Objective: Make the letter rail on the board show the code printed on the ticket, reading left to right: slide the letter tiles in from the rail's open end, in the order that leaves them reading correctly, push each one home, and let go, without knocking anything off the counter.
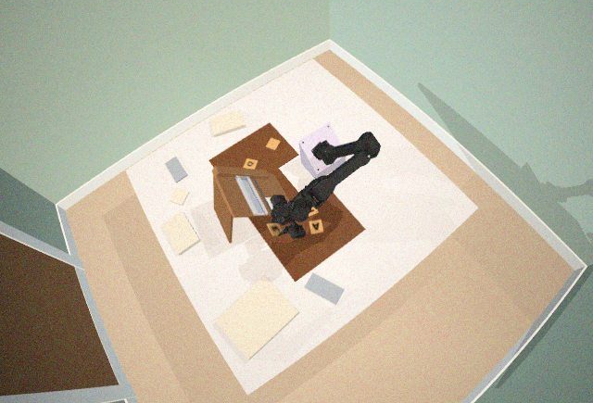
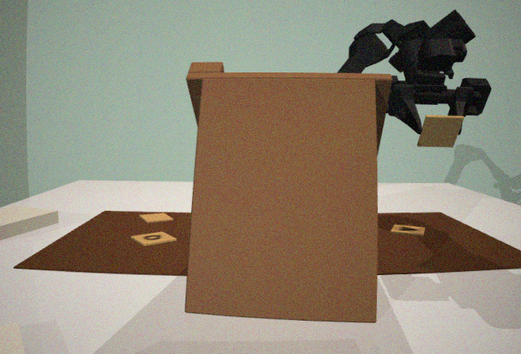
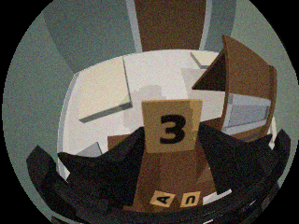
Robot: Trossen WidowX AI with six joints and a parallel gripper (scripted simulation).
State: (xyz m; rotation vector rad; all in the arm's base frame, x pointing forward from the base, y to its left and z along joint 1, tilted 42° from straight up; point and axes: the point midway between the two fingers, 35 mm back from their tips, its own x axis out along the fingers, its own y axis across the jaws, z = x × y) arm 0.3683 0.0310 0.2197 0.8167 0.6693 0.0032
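On the bench, with the board as the clock's centre from above, the jaws at about five o'clock are clamped on the "3" tile, which should be made parallel with the rail before entering gently.

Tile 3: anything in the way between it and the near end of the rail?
Nothing visible stands between tile 3 and the rail's near end. Tiles A and U lie well below, on the mat. Whether that end is open, I can't tell.
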